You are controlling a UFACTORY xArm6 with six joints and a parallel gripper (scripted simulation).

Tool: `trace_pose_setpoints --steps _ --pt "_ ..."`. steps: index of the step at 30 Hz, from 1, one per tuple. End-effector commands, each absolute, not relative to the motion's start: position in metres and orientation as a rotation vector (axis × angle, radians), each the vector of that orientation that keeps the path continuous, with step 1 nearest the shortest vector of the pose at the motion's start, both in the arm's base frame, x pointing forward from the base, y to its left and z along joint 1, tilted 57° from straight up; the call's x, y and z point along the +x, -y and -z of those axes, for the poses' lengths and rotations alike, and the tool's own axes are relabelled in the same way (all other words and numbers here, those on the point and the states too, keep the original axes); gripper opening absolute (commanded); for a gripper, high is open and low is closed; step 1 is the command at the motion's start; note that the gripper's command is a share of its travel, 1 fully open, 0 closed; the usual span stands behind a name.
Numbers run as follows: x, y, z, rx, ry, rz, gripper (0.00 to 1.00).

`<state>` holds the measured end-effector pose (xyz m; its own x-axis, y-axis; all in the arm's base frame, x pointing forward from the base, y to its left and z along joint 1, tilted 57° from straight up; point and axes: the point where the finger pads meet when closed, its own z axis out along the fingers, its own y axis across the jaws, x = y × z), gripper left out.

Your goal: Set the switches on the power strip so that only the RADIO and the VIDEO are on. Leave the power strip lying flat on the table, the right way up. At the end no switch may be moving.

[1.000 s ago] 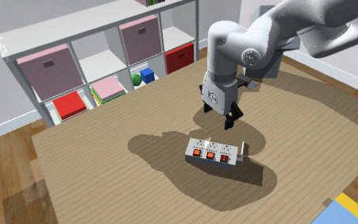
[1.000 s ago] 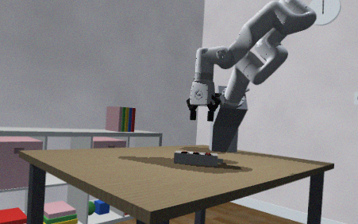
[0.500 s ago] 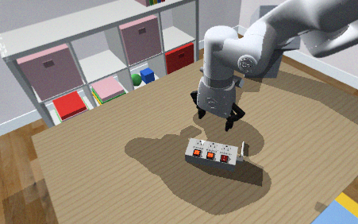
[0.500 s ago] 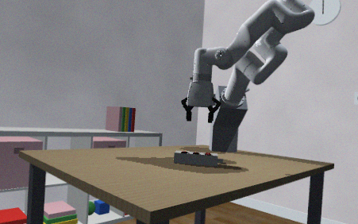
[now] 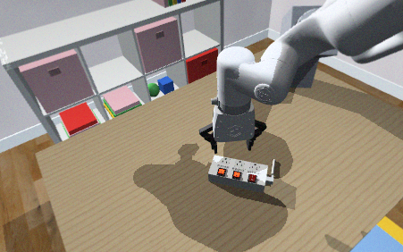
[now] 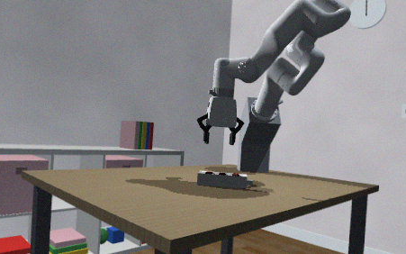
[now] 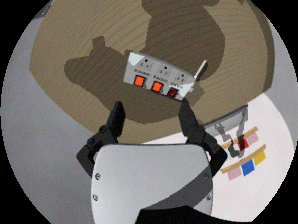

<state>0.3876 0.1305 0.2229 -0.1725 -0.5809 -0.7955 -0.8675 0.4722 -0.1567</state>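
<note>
Right of center in the top view, spread fingers (image 5: 232, 145) (image 6: 219, 138) hover above the power strip (image 5: 238, 171) (image 6: 221, 180) (image 7: 159, 75); its middle label reads RADIO.
</note>
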Motion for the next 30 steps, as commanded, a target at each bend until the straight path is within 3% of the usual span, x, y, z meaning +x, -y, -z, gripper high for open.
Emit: trace_pose_setpoints --steps 1,24,25,30 --pt "0.408 -0.137 -0.222 -1.432 -1.648 -0.276 1.00" --pt "0.434 -0.146 -0.218 -1.993 -0.819 0.246 1.00" --pt "0.434 -0.146 -0.218 -1.993 -0.819 0.246 0.00" --pt "0.434 -0.146 -0.218 -1.993 -0.819 0.246 0.00"
